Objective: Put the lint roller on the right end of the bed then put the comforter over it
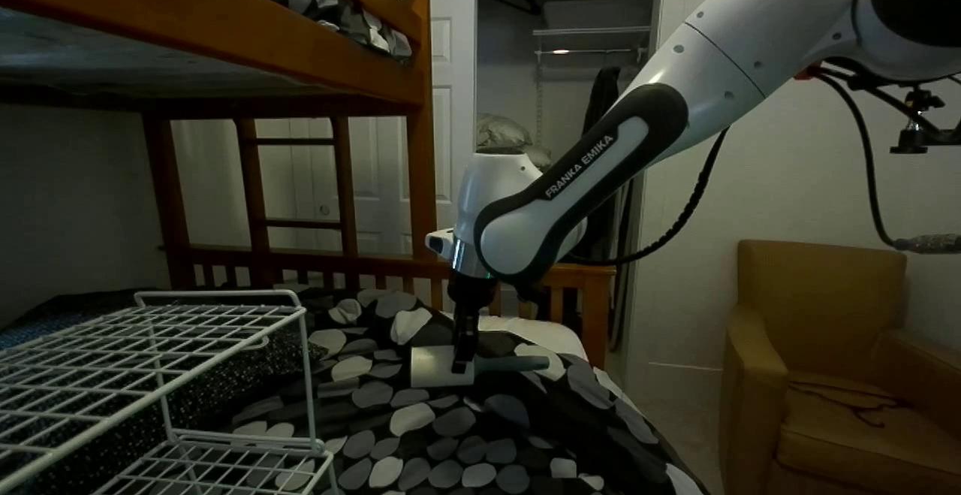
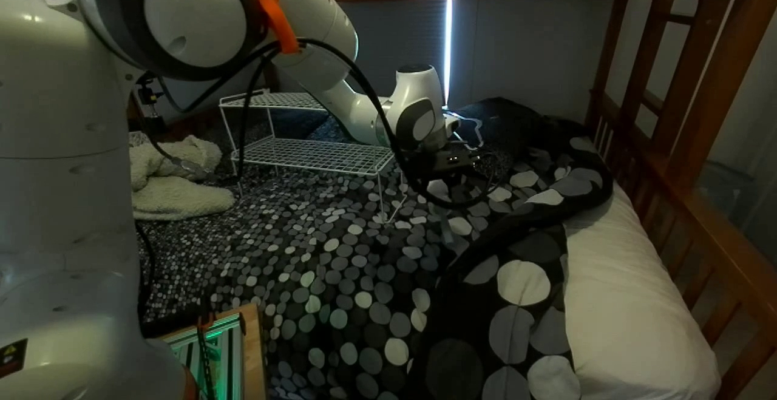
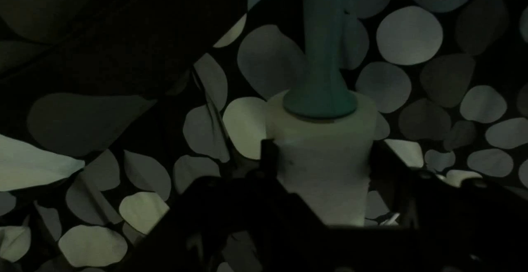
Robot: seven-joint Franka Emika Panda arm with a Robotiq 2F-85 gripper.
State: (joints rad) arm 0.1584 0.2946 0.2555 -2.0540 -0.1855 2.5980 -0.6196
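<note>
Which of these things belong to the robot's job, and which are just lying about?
Part of the job:
lint roller, gripped by the pincer
spotted black comforter, lying under it
wooden bunk bed

Seemingly just lying about:
white wire rack
tan armchair
fleecy cream bundle

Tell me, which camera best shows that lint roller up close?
The wrist view: the lint roller looms largest, though its handle is cut off. Exterior views show it smaller: white roll and whole handle, or apparently just a handle strip.
</note>
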